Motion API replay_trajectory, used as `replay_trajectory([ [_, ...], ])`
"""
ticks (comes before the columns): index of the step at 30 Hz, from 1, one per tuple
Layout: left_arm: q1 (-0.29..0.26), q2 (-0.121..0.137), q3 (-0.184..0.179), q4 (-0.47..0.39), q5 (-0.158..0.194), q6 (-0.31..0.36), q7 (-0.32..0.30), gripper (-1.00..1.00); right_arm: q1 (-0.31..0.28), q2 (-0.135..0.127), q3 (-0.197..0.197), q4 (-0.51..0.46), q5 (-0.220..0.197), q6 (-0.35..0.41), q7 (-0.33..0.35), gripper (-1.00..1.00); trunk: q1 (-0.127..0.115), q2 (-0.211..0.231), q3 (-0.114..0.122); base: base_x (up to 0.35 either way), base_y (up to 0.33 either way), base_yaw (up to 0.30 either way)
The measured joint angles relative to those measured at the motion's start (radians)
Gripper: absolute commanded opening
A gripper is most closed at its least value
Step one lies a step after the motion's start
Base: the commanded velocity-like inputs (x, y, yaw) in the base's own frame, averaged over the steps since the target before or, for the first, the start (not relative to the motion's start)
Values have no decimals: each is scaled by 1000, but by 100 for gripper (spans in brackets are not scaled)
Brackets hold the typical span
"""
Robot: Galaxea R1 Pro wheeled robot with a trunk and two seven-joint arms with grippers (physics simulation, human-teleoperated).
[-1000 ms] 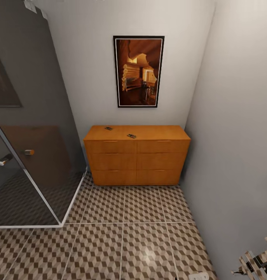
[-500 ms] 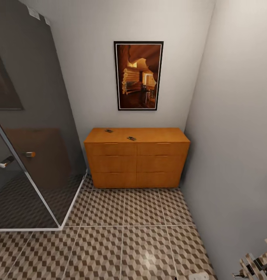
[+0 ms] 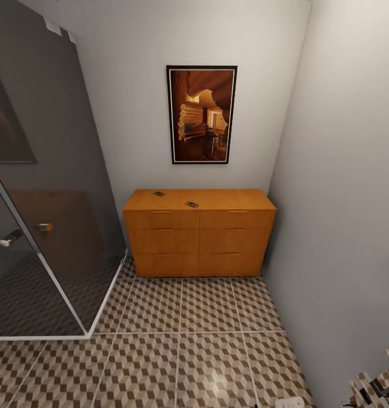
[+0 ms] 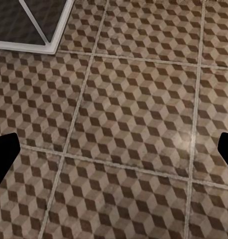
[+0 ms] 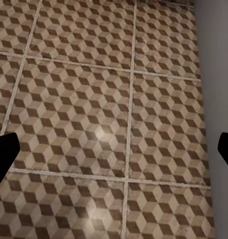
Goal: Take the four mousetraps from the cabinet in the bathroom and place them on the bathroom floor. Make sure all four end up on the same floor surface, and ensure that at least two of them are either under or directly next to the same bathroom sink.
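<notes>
The orange-brown cabinet stands against the far wall, all its drawers closed. Two small mousetraps lie on its flat top, one near the back left and one nearer the front middle. The other mousetraps are out of view. The cube-patterned bathroom floor stretches from me to the cabinet. In the left wrist view my left gripper is open over bare tiles, its dark fingertips at the frame's edges. My right gripper is likewise open above the floor beside a grey wall.
A dark glass shower enclosure with a white base frame fills the left side. A grey wall runs along the right. A framed picture hangs above the cabinet. A chrome slatted object sits at the lower right.
The whole head view has shifted a little, so the cabinet sits slightly lower and smaller: the camera moved. The mousetraps on the cabinet top have not moved.
</notes>
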Motion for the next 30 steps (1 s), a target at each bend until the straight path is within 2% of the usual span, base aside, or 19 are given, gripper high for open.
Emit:
replay_trajectory([
  [9,0,0,0,0,0,0,0,100,0,0,0,0,1,0,0,100,0,0,1,133,86,0],
  [30,0,0,0,0,0,0,0,100,0,0,0,2,3,-20,0,100,0,0,1,268,112,0],
])
